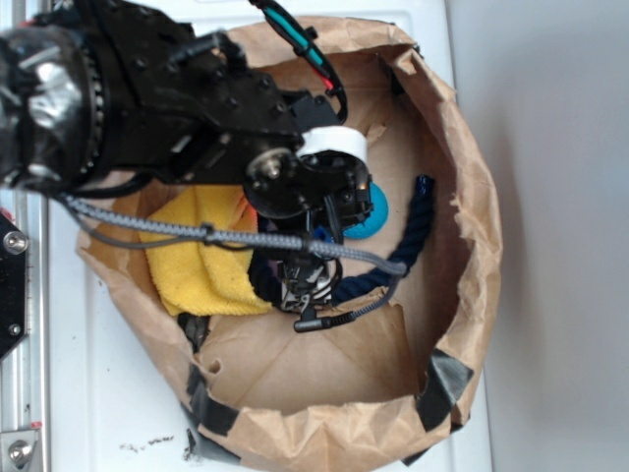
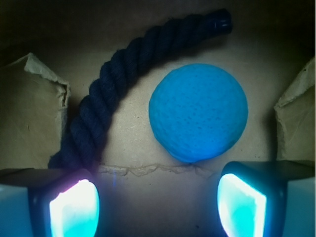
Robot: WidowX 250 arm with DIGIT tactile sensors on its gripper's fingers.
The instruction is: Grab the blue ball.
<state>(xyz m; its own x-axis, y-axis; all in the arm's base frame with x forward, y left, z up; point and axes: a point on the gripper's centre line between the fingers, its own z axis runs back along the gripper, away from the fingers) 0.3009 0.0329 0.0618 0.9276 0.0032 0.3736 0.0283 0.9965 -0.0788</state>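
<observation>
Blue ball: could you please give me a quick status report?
Hand open, empty, above the bag floor. Blue ball ahead between the fingers, not gripped. Dark rope lies just left of it.

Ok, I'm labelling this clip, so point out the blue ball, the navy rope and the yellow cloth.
blue ball [image 2: 197,112]: wrist view, centre of its dimpled face.
navy rope [image 2: 113,84]: wrist view, middle of the twisted curve.
yellow cloth [image 1: 192,261]: exterior view, middle of the folded top.
</observation>
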